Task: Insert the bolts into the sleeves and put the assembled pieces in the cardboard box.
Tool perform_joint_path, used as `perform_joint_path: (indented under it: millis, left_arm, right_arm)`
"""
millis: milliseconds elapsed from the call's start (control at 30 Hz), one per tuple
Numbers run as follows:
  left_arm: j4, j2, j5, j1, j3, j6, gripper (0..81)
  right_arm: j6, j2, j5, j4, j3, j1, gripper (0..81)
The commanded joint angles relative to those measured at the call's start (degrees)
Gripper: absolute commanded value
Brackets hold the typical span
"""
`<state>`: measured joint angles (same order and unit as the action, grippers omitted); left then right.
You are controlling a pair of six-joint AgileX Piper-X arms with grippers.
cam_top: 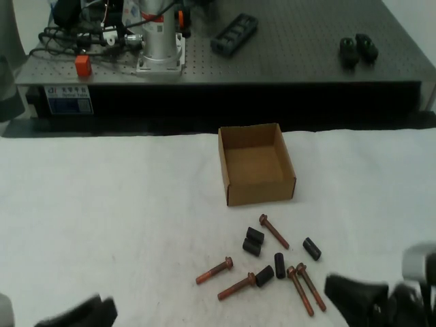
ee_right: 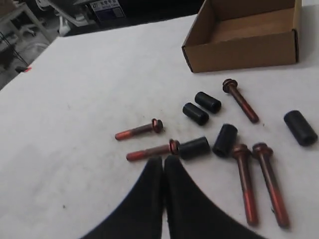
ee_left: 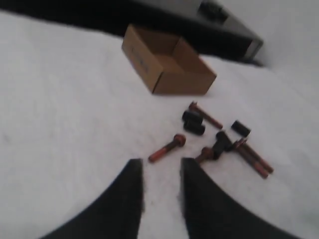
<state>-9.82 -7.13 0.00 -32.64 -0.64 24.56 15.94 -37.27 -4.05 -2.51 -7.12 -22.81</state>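
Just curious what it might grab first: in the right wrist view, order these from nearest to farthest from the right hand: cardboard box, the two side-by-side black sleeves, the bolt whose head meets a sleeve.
1. bolt, just ahead of the right hand.
2. two sleeves, mid-pile, beyond it.
3. cardboard box, farthest, past all the parts.

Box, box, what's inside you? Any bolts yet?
Inside the box there is just bare brown floor. The bolts and sleeves lie outside on the cloth. Its near side hides a strip of floor, so that bit can't be checked.
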Motion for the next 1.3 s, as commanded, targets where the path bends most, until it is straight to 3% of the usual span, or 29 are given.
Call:
perform_joint_path:
  millis: [0, 167, 367, 567, 767, 1067, 1167, 1267]
  left_arm:
    - [5.09, -3.27, -0.99, -0.05, 0.64, -1.41, 32.7]
    - [4.83, -14.27, 3.29, -0.05, 3.94, -5.22, 30.2]
    - [4.83, -31.37, 8.35, -0.05, 13.52, -10.83, 30.0]
    - [4.28, -45.47, 13.85, -0.05, 21.76, -10.87, 30.0]
    - [4.31, -51.84, 14.85, -0.05, 26.01, -10.99, 30.0]
    - [3.96, -52.8, 14.85, -0.05, 26.57, -11.83, 30.0]
    - [3.96, -52.8, 14.85, -0.05, 26.57, -11.83, 30.0]
    - [3.92, -52.8, 16.35, -0.05, 26.57, -12.59, 30.0]
  right_arm:
    - [-2.23, -3.9, -0.27, 2.51, -5.16, 0.02, 11.0]
    - [-10.14, -20.88, 6.73, 22.13, -22.26, 0.94, 30.9]
    - [-20.17, -41.22, 9.16, 42.49, -41.93, 5.97, 31.4]
    - [-26.86, -54.35, 9.88, 48.1, -53.02, 10.14, 31.4]
    - [-31.46, -63.61, 9.88, 51.58, -57.36, 10.81, 31.4]
    - [-31.85, -69.22, 9.95, 49.2, -57.24, 11.03, 31.2]
    - [-31.85, -69.24, 9.95, 48.21, -57.17, 11.0, 24.1]
    - [-33.58, -69.24, 9.95, 48.43, -57.17, 11.0, 4.8]
